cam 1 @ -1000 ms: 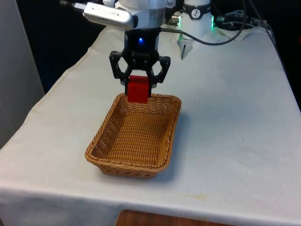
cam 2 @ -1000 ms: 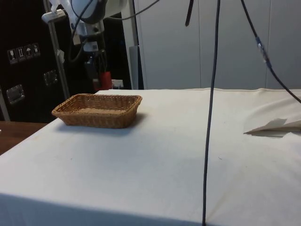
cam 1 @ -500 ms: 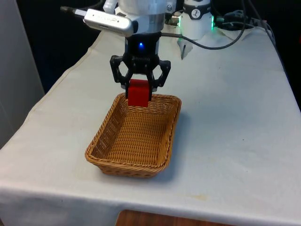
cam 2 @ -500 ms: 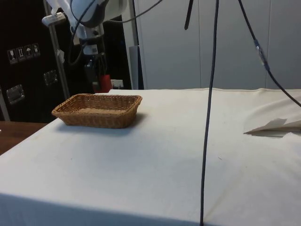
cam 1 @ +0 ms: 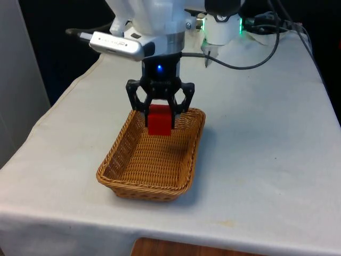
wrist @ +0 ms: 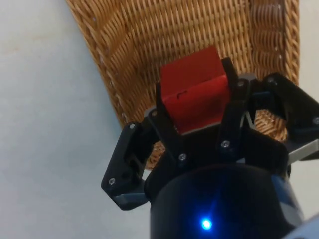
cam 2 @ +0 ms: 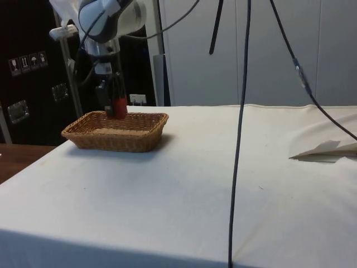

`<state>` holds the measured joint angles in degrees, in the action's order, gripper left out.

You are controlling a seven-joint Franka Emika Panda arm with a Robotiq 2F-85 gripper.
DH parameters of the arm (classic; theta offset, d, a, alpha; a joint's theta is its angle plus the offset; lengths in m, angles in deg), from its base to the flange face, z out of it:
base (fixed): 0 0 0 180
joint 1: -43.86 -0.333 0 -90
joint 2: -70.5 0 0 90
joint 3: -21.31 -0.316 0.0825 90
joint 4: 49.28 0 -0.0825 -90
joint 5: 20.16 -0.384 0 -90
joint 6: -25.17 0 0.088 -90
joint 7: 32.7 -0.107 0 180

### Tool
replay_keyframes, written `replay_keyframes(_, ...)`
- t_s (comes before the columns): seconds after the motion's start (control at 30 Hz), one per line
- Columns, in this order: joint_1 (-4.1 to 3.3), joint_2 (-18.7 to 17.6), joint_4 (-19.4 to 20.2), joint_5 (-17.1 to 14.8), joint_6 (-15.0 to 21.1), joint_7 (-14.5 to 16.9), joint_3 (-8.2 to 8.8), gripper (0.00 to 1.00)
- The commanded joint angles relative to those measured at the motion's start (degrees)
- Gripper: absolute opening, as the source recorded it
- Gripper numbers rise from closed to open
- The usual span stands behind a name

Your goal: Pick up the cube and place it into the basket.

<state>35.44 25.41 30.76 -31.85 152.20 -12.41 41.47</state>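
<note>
- White cloth [cam 1: 266, 160]: covers the table; its bare part lies nearest the front camera and along both sides of the basket.
- Wicker basket [cam 1: 139, 184]: rectangular, woven, light brown; stands upright on the cloth toward the front view's left, its long axis running away from the front camera. In the side view, the basket [cam 2: 120, 139] sits near the table's far corner.
- Red cube [cam 1: 159, 119]: held clear of the basket floor, over the basket's far end, just inside the far rim. In the side view the cube [cam 2: 120, 107] hangs at about rim level; the wrist view shows the cube [wrist: 194, 94] over the weave.
- Black gripper [cam 1: 160, 114]: pointing downward, fingers [wrist: 169, 137] clamped on opposite faces of the cube.
- White folded paper [cam 2: 329, 149]: lies on the cloth, well apart from the basket.
</note>
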Motion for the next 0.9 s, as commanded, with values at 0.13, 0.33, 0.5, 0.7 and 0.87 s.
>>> replay_keyframes(0.13, 0.17, -1.2, -1.0, -1.4, 0.0, 0.9, 0.00, 0.01)
replay_keyframes(0.33, 1.03, -3.4, -2.7, -3.7, 0.1, 2.7, -0.46, 0.01)
replay_keyframes(0.5, 1.26, -4.5, -3.6, -4.5, 0.0, 3.4, -0.34, 0.01)
replay_keyframes(0.7, 1.09, -5.2, -4.0, -4.8, 0.2, 3.4, 0.06, 0.01)
replay_keyframes(0.87, 1.78, -6.9, -5.7, -5.3, 0.1, 4.0, -0.29, 0.01)
